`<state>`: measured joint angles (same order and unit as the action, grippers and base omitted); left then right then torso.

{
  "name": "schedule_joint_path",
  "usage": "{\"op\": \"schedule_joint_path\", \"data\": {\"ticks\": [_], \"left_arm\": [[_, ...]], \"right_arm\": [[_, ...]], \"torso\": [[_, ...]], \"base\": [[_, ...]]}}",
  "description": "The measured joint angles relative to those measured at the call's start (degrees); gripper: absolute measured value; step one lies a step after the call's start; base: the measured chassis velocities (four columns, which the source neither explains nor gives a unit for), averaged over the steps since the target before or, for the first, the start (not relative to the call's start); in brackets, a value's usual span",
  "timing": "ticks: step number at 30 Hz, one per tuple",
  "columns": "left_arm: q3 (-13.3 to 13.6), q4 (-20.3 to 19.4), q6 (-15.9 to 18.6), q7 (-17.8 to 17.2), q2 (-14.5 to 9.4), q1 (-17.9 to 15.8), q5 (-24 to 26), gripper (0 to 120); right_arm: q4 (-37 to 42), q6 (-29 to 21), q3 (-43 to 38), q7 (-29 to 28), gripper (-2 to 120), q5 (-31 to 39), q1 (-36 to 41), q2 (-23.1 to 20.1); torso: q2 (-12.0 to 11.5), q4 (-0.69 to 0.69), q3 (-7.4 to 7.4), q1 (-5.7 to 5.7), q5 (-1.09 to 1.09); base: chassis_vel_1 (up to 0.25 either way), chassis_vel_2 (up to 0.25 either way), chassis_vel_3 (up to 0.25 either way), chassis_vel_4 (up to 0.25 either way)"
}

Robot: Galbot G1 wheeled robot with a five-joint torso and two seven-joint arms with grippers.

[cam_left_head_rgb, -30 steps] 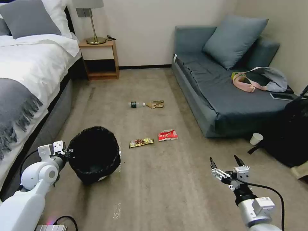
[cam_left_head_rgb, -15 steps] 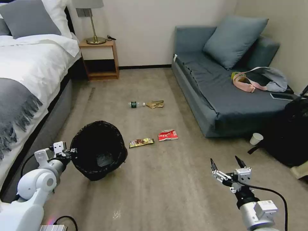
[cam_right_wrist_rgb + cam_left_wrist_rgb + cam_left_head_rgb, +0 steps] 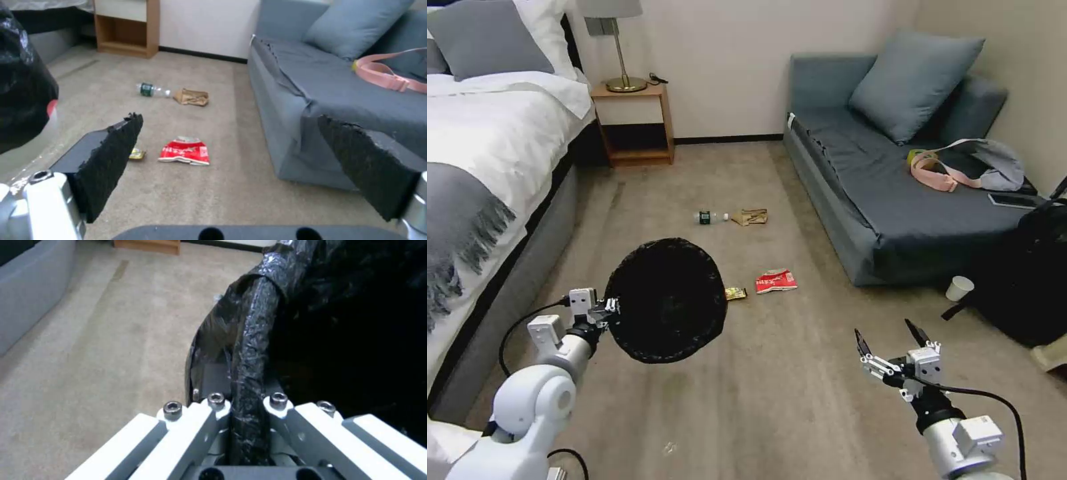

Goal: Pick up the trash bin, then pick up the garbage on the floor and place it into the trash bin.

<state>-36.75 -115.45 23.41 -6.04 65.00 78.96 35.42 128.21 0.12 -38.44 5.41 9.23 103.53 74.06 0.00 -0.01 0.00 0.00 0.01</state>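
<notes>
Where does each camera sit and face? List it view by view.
Head: high, facing down the carpet; both arms, left gripper holding the trash bin.
Left wrist: behind its jaws, facing the bin's rim.
Right wrist: behind the open right gripper, facing the red-and-white wrapper.
Head and right wrist share wrapper, bottle, sofa.

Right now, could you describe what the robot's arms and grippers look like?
The left arm has glossy white rounded housings, and both arms have black cables looping off the wrists. The left gripper has white linkage bars with silver screws. The right gripper has pointed fingers faced with rough black pads.
</notes>
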Motion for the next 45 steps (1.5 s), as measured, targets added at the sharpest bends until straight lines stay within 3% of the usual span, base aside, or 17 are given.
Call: {"op": "schedule_joint_path", "data": {"ticks": [7,14,28,45], "left_arm": [[-0.74,0.02,-1.17,0.35,1.92,2.08,-2.16,2],[-0.71,0.16,-1.69,0.84,2.24,2.50,-2.97,2],[-1.44,1.37,-2.30,1.35,2.01,2.15,-3.55,2],[-4.43,3.78,-2.97,2.04,1.49,0.81,-3.54,2]], "right_arm": [[0.02,0.01,0.33,0.34,100,-0.55,-0.29,-0.24],[0.25,0.02,0.26,0.55,100,-0.59,-0.33,-0.53],[0.41,0.00,0.37,0.59,100,0.24,-0.48,-0.62],[-0.27,-0.05,0.44,0.84,100,0.98,-1.28,-0.85]], "torso": [[0.00,0.01,0.00,0.00,0.00],[0.00,0.01,0.00,0.00,0.00],[0.00,0.01,0.00,0.00,-0.01],[0.00,0.00,0.00,0.00,-0.01]], "base": [[0.000,0.000,0.000,0.000],[0.000,0.000,0.000,0.000],[0.000,0.000,0.000,0.000],[0.000,0.000,0.000,0.000]]}}
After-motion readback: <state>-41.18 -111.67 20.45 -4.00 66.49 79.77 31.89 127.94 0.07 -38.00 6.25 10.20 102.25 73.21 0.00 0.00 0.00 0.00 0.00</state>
